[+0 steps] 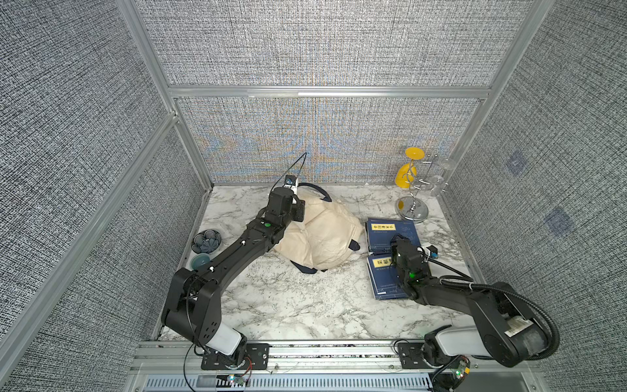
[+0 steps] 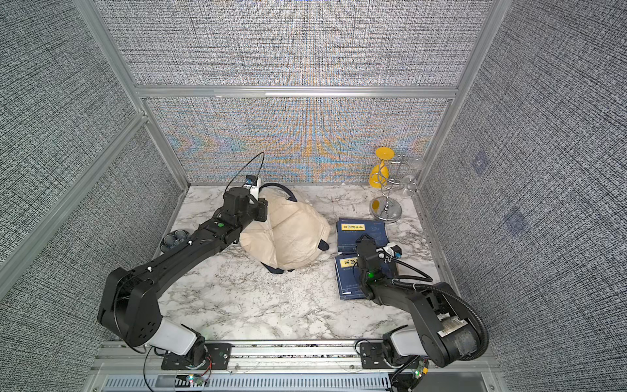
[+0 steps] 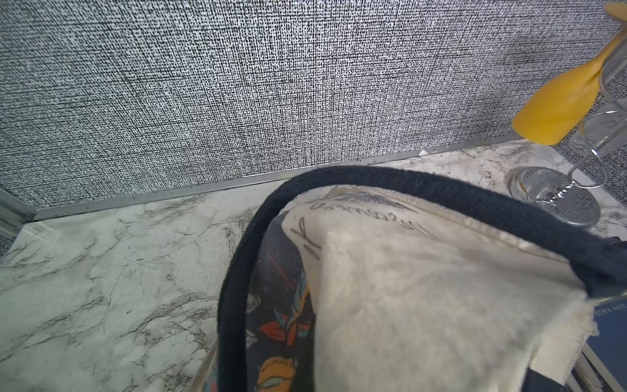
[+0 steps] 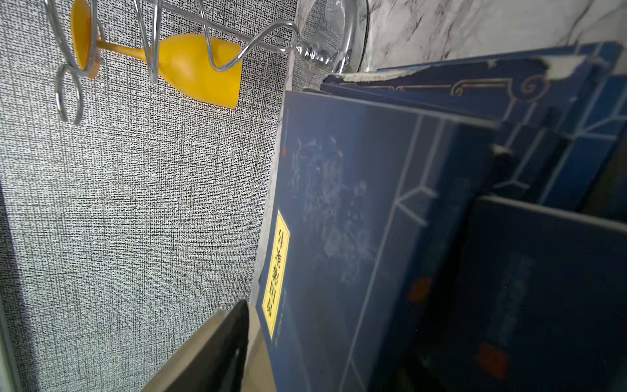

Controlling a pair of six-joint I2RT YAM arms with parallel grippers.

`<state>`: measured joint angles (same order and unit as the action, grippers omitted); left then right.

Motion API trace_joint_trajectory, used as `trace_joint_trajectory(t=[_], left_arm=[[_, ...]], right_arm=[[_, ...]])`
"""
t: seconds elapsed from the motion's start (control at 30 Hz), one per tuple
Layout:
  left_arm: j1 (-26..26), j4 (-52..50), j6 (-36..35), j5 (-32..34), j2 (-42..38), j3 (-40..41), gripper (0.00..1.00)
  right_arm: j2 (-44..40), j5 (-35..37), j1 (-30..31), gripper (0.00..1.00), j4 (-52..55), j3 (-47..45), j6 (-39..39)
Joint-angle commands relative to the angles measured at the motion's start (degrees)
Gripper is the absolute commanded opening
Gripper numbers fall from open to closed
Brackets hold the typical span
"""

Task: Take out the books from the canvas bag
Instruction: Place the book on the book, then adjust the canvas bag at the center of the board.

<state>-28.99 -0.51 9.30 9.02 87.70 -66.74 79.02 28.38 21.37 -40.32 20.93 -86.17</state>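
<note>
The canvas bag [image 1: 325, 237] [image 2: 288, 237] lies crumpled and bulging at mid table, cream side up, with a navy handle [image 3: 441, 190] arching over it. My left gripper [image 1: 300, 210] [image 2: 263, 210] is shut on the bag's far left edge; the fabric [image 3: 424, 288] hides its fingers. Right of the bag lie navy books with yellow labels, one group farther back [image 1: 390, 232] [image 2: 359, 232] and one nearer [image 1: 381, 278] [image 2: 349, 278]. My right gripper [image 1: 397, 243] [image 2: 365, 242] hovers open over them. One finger [image 4: 220, 346] stands clear of a labelled book [image 4: 339, 220].
A chrome wire glass rack [image 1: 412, 207] holding a yellow goblet [image 1: 407, 176] and clear glasses stands at the back right, close to the far books. Small dark bowls [image 1: 206, 240] and a teal cup [image 1: 200, 262] sit by the left wall. Fabric walls enclose three sides.
</note>
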Motion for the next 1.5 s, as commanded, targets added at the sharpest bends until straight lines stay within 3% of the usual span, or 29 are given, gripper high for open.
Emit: trace_joint_trajectory(t=[0.0, 0.23, 0.47, 0.77, 0.9, 1.13, 1.47], left_arm=[[0.1, -0.1, 0.1, 0.0, 0.1, -0.5, 0.00], [0.2, -0.3, 0.1, -0.4, -0.2, -0.7, 0.00], [0.2, -0.4, 0.2, -0.7, -0.2, -0.8, 0.00], [0.1, -0.7, -0.2, -0.4, -0.3, -0.9, 0.00], [0.1, -0.7, -0.2, -0.2, -0.3, -0.9, 0.00], [0.1, -0.8, -0.1, 0.5, -0.7, -0.8, 0.00], [0.1, -0.7, 0.1, 1.4, -1.0, -0.8, 0.00]], right_arm=[[1.2, -0.2, 0.0, 0.55, 0.1, 1.4, 0.6], [4.9, -0.6, -0.3, 0.54, -3.5, 1.6, -0.9], [-0.8, -0.2, -0.3, 0.63, 5.7, 1.0, -0.1], [-12.1, 0.5, -0.3, 0.88, 27.0, 5.1, 4.1], [-14.7, -1.1, -0.3, 0.97, 32.3, 9.1, 11.3], [-14.4, -10.6, 1.2, 0.99, 28.4, 11.5, 19.1], [-11.0, -15.8, 8.8, 0.99, 26.0, 16.2, 28.3]])
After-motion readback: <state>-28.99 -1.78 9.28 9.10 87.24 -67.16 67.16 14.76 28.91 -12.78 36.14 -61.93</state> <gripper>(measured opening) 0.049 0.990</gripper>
